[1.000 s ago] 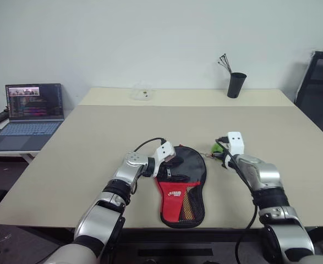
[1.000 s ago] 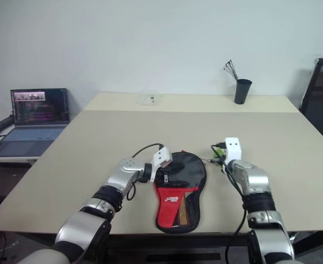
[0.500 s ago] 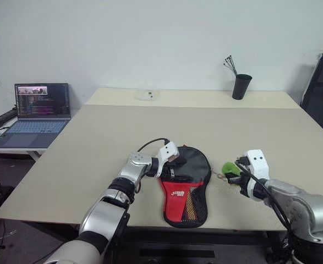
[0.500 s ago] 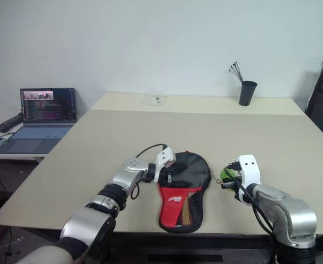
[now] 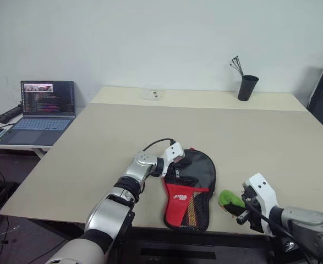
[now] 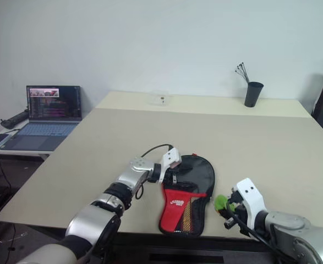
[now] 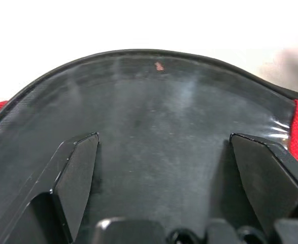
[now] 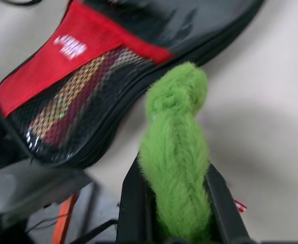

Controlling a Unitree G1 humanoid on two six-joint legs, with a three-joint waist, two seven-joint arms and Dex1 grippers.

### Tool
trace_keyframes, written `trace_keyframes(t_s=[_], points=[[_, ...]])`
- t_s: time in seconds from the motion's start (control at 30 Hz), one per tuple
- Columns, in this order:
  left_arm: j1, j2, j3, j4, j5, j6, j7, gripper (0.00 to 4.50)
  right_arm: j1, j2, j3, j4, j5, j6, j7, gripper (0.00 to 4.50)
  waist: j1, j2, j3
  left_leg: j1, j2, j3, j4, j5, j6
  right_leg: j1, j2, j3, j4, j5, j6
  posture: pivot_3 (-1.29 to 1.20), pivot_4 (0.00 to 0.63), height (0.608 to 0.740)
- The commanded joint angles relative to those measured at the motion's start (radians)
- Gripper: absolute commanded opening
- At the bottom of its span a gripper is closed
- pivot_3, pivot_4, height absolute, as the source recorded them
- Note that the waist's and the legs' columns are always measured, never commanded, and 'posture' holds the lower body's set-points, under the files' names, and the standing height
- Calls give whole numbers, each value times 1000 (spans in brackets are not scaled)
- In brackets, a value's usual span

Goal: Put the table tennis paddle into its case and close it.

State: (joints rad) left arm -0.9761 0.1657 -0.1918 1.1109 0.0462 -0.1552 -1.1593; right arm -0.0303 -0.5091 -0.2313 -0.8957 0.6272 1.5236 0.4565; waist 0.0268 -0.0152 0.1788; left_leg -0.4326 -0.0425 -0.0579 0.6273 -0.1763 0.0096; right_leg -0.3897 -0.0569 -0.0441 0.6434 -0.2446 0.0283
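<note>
The paddle-shaped soft case (image 5: pixel 190 187) of black fabric, with a red panel, white print and a mesh section, lies flat near the front edge of the pale beige table (image 5: pixel 122 132). The left gripper (image 5: pixel 176 169) rests over the case's round black end, its two black fingers (image 7: pixel 77 175) spread wide, one toward each side of the smooth black surface, with nothing pinched between them. The table tennis paddle itself cannot be made out as separate from the case (the dark surface under the left fingers could be either fabric or rubber).

Just to the right of the case, the right gripper (image 6: pixel 225 207) hangs near the table's front edge, its fingers (image 8: pixel 133 203) closed tight on a fuzzy green tag (image 8: pixel 176 147). The case's mesh end lies just beyond that hand's fingertips, toward the left gripper.
</note>
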Motion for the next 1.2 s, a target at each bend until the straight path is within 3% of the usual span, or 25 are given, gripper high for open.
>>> trace_keyframes(t_s=[0.03,0.2,0.4,0.87,1.2], points=[[26,-7,-32,43,48,19,19,4500,27,-10,43,-29,36,0,13,32,0,0,0,0,0,0,0,0,0,0,0,0,0,0,0,0,150,740],[29,-20,-35,41,49,20,21,4500,-15,19,115,29,-1,-50,-38,32,-1,-1,-1,0,0,0,0,0,0,0,0,0,0,0,0,0,150,740],[35,-34,-39,36,50,22,22,4500,-7,39,106,1,73,-28,-3,32,-1,-1,-1,1,0,0,1,0,0,1,0,0,0,0,0,0,150,740],[29,-64,-39,45,61,23,38,4500,150,-68,98,-46,226,-88,106,32,-1,-1,-1,1,0,0,0,-1,0,1,0,0,0,-1,1,0,150,740],[23,-76,-39,48,65,22,45,4500,228,-57,96,-111,400,-139,62,32,-1,-1,-2,1,1,0,1,-1,0,1,0,0,0,-1,1,0,150,740]])
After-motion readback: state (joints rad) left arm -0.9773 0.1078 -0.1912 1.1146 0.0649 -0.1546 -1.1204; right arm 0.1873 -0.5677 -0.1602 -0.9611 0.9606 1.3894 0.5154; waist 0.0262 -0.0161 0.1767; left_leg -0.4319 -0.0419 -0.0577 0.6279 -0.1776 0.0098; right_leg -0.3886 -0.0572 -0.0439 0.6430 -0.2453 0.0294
